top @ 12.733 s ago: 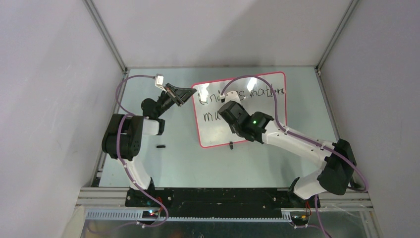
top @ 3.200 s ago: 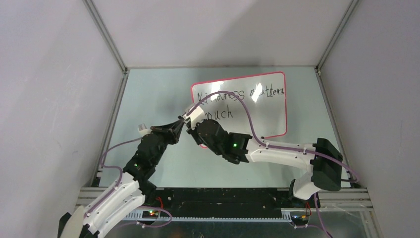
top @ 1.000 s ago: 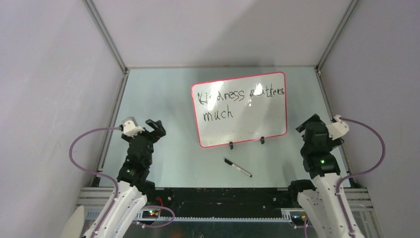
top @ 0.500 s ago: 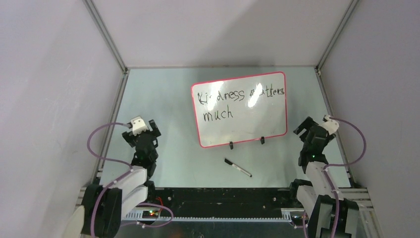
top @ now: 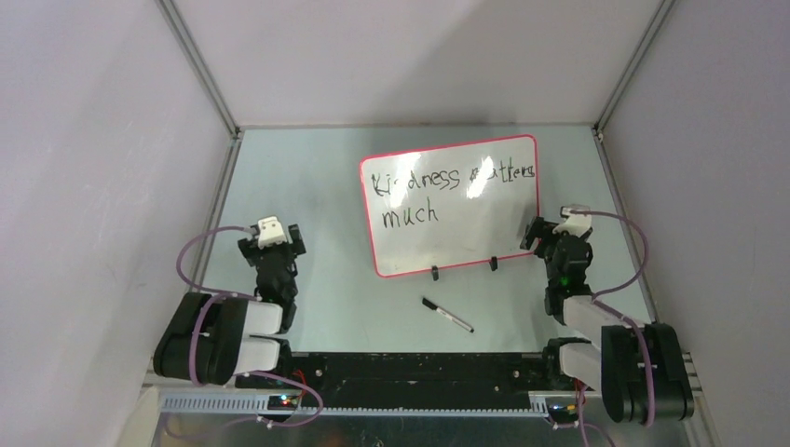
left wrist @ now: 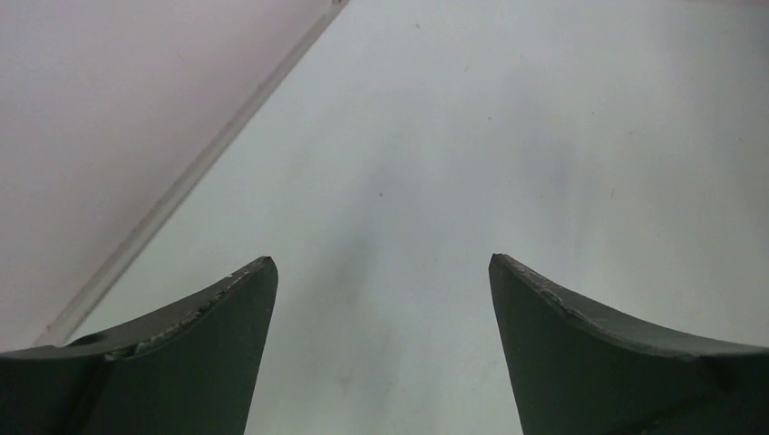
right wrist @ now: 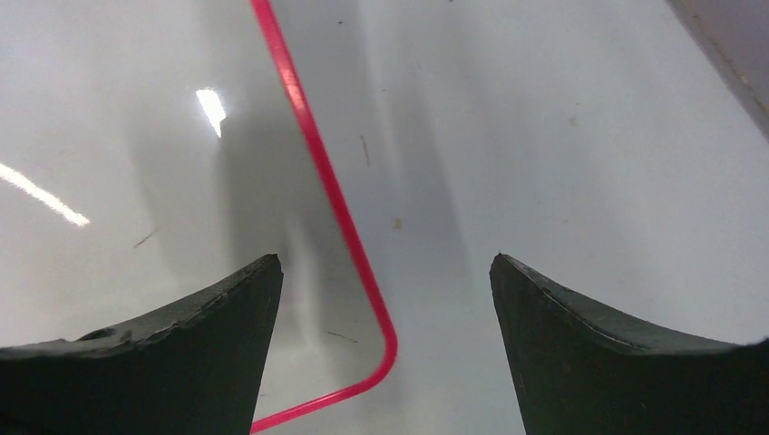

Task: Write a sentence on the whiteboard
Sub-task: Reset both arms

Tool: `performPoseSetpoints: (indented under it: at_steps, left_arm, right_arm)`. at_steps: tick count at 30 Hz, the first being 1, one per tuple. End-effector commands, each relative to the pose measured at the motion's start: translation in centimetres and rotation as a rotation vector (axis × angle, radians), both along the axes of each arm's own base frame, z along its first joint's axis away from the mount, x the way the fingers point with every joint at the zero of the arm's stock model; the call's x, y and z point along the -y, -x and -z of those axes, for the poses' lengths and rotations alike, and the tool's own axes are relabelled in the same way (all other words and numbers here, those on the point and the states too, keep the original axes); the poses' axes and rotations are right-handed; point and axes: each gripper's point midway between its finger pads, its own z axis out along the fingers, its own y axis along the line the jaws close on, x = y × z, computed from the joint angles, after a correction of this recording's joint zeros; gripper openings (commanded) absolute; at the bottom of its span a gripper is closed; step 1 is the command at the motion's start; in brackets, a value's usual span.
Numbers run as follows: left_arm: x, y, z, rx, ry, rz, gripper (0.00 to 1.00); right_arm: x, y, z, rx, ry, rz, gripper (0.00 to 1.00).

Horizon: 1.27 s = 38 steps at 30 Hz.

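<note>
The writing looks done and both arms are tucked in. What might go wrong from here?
The right pincer hangs open over the near corner of the whiteboard. A careless swing might nudge the board or smear the sentence. The marker lies loose on the table in front of the board, so it might roll or get knocked by an arm.

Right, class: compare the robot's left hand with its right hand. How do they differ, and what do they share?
The left hand hovers over bare table; the right hand hovers over the near right corner of the whiteboard. The left hand stands well clear of the board; the right hand sits at its edge. Both are open and empty; the marker lies on the table between them.
</note>
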Motion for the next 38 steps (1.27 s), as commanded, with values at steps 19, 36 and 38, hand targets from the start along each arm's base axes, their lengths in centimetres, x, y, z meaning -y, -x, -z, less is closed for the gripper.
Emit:
performPoseSetpoints:
  at_steps: [19,36,38]
  left_arm:
    - [-0.6,-1.7,-3.4,0.102,0.01,0.001,0.99]
    - [-0.7,-3.2,-2.8,0.033,0.031,0.066,0.99]
    - [-0.7,-3.2,-2.8,0.033,0.031,0.065,0.99]
  right_arm:
    - [-0.7,-3.2,-1.2,0.122,0.06,-0.025,0.99]
    - [-0.5,-3.7,-1.0,0.098,0.025,-0.056,0.99]
    - [-0.6,-3.7,-1.0,0.098,0.025,-0.057,0.99]
